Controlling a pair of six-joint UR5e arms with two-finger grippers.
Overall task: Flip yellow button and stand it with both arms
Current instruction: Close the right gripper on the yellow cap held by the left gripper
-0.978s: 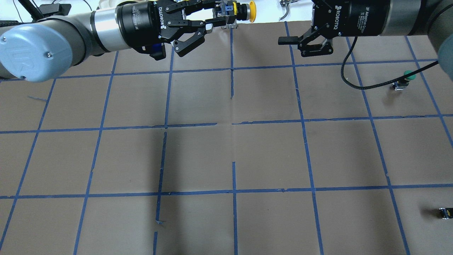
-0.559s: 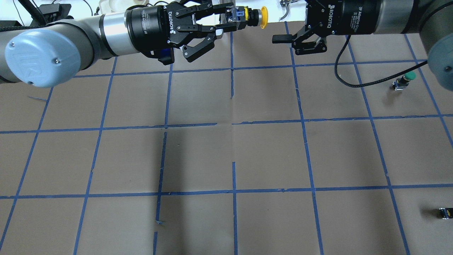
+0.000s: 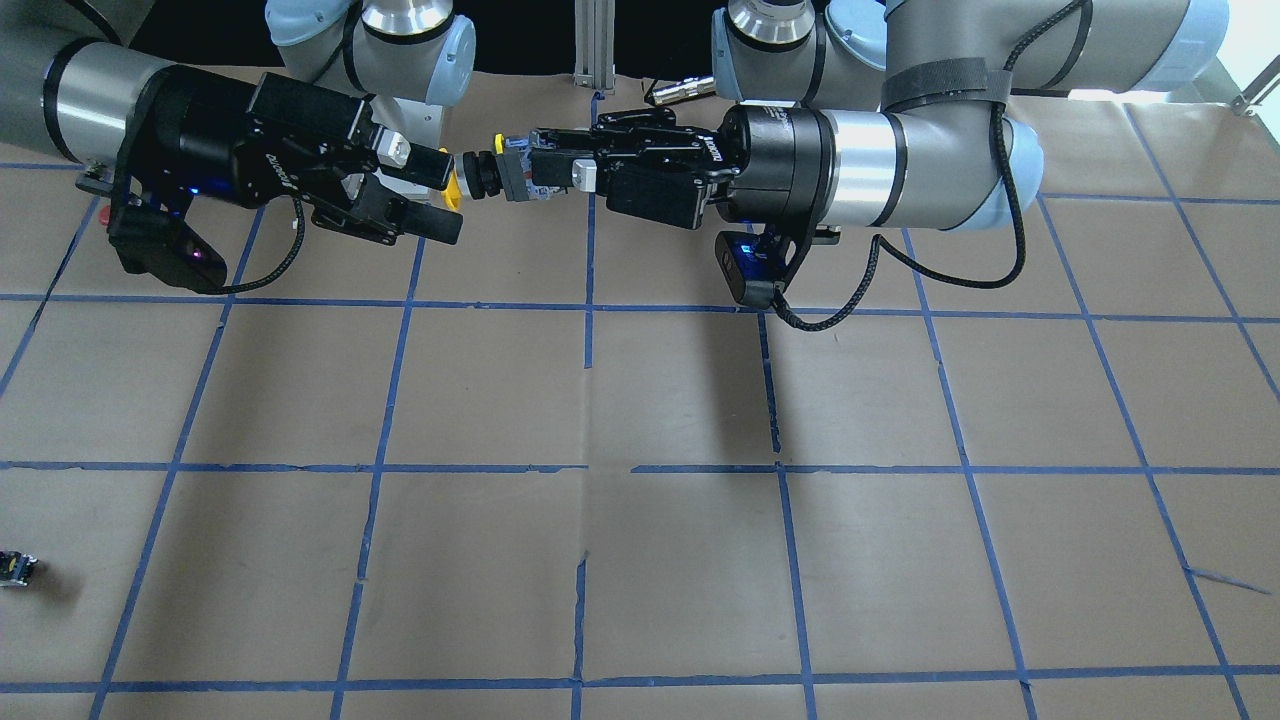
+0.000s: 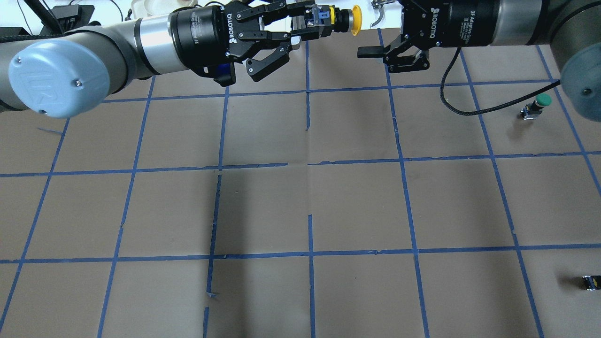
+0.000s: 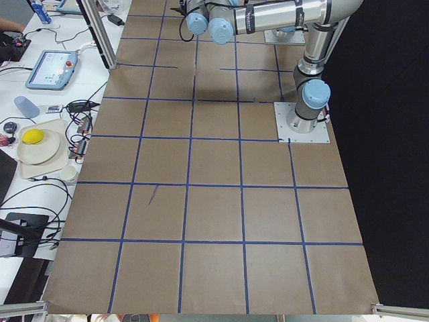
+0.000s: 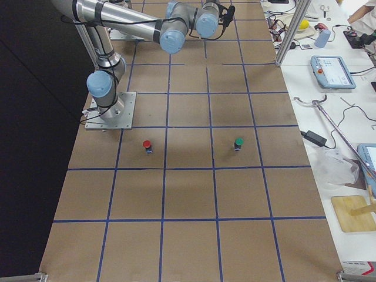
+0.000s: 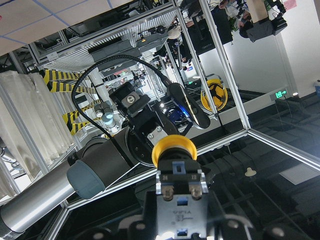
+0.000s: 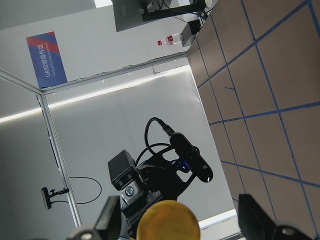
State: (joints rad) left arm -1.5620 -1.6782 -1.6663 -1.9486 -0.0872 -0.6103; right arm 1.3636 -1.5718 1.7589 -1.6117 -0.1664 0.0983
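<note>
Left arm [image 4: 94, 51] and right arm [image 4: 540, 19] meet nose to nose above the taped table [image 4: 357, 206]. Left gripper [image 4: 300, 26] is clamped on the blocky body of the yellow button [image 4: 333, 19], held horizontal in the air with the cap pointing away from it. Right gripper [image 3: 440, 195] is just beyond that cap, fingers spread wide to either side and not gripping.

Risks: the rounded cap could slip as the right fingers close, and an early left release would drop the button.

Readable: "ROBOTIQ" and "2F Adaptive Gripper" on both gripper bodies. The right wrist view shows a wall sign starting "UR".
</note>
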